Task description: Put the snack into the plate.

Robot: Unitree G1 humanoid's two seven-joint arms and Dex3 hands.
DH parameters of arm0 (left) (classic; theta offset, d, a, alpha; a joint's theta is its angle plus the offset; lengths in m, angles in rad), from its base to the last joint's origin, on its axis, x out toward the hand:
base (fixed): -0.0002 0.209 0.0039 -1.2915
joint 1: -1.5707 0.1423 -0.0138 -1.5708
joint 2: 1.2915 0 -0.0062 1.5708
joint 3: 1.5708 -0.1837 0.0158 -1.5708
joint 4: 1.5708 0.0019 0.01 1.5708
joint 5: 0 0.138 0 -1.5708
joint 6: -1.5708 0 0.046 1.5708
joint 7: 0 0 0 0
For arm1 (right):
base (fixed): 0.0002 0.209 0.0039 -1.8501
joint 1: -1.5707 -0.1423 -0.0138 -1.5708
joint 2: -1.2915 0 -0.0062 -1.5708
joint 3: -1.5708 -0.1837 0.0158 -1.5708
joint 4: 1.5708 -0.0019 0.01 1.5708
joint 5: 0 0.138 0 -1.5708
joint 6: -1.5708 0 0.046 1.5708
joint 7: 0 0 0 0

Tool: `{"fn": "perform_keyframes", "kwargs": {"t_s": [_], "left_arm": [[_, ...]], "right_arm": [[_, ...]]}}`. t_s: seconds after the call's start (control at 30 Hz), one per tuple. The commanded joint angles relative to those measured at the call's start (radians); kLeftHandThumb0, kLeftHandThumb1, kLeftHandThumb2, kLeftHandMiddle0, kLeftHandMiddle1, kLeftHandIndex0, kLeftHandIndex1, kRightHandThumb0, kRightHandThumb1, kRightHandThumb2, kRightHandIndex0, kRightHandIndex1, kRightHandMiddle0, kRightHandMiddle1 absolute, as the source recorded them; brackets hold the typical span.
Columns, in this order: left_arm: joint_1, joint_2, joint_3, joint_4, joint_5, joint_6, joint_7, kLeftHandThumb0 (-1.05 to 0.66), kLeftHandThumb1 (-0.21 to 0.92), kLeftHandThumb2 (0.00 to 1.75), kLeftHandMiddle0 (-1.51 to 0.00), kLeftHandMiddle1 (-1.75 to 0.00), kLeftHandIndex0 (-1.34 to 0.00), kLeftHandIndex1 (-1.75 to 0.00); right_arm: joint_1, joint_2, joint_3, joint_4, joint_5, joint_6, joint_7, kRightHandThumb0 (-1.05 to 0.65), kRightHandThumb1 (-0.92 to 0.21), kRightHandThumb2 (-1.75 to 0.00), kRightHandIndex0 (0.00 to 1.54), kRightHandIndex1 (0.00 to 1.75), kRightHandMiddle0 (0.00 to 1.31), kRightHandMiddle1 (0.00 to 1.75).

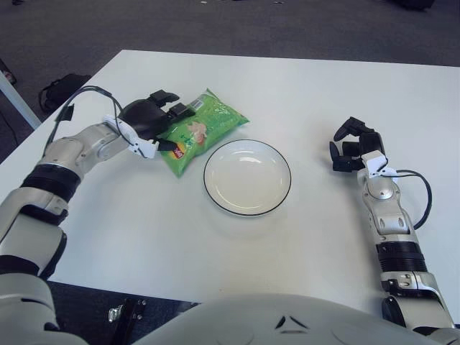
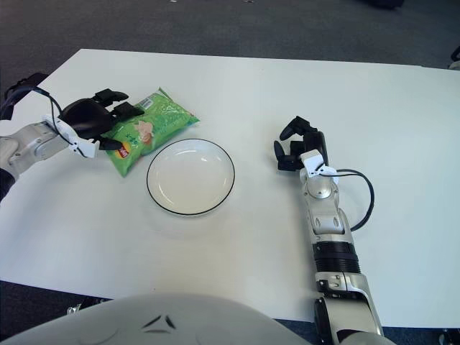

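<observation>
The left hand [image 1: 147, 122] pinches the left end of the snack [image 1: 198, 131], a light, crinkly, probably slippery bag lying on the table [image 1: 302, 86] just left of the plate [image 1: 247, 177], best gripped by its flat seam.

White desk [image 1: 302, 86] seen from above, surface evenly lit. Dark grey carpeted floor [image 1: 215, 25] seen beyond the far edge and to the left. A dark bag [image 1: 61, 90] is seen on the floor by the desk's left corner. A pale bar [image 1: 18, 100] is seen at the left margin.
</observation>
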Motion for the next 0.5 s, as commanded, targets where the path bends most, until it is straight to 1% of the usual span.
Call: {"fn": "perform_keyframes", "kwargs": {"t_s": [0.0, 0.13, 0.2, 0.37, 0.47], "left_arm": [[0.012, 0.019, 0.015, 0.01, 0.007, -0.022, 0.004, -0.77, 0.92, 0.98, 0.0, -0.54, 0.0, -0.83], [0.017, 0.047, 0.023, 0.011, 0.015, -0.081, 0.029, -0.77, 0.92, 0.98, -0.01, -0.55, 0.0, -0.85], [0.019, 0.054, 0.027, 0.012, 0.019, -0.096, 0.038, -0.76, 0.92, 0.97, -0.01, -0.56, 0.0, -0.85], [0.021, 0.071, 0.036, 0.029, 0.033, -0.122, 0.069, -0.74, 0.92, 0.95, -0.01, -0.57, 0.0, -0.85], [0.017, 0.078, 0.04, 0.043, 0.048, -0.12, 0.089, -0.73, 0.92, 0.93, 0.0, -0.57, 0.0, -0.85]], "right_arm": [[0.063, 0.017, 0.018, 0.047, -0.006, 0.064, 0.024, -0.52, -0.23, -1.43, 1.33, 1.75, 0.69, 1.75], [0.062, 0.013, 0.018, 0.051, -0.008, 0.062, 0.025, -0.52, -0.23, -1.43, 1.33, 1.75, 0.69, 1.75], [0.061, 0.012, 0.017, 0.054, -0.008, 0.059, 0.024, -0.52, -0.23, -1.43, 1.33, 1.75, 0.69, 1.75], [0.059, 0.009, 0.018, 0.06, -0.01, 0.055, 0.026, -0.52, -0.23, -1.43, 1.33, 1.75, 0.69, 1.75], [0.058, 0.007, 0.017, 0.063, -0.01, 0.054, 0.027, -0.52, -0.23, -1.43, 1.33, 1.75, 0.69, 1.75]]}}
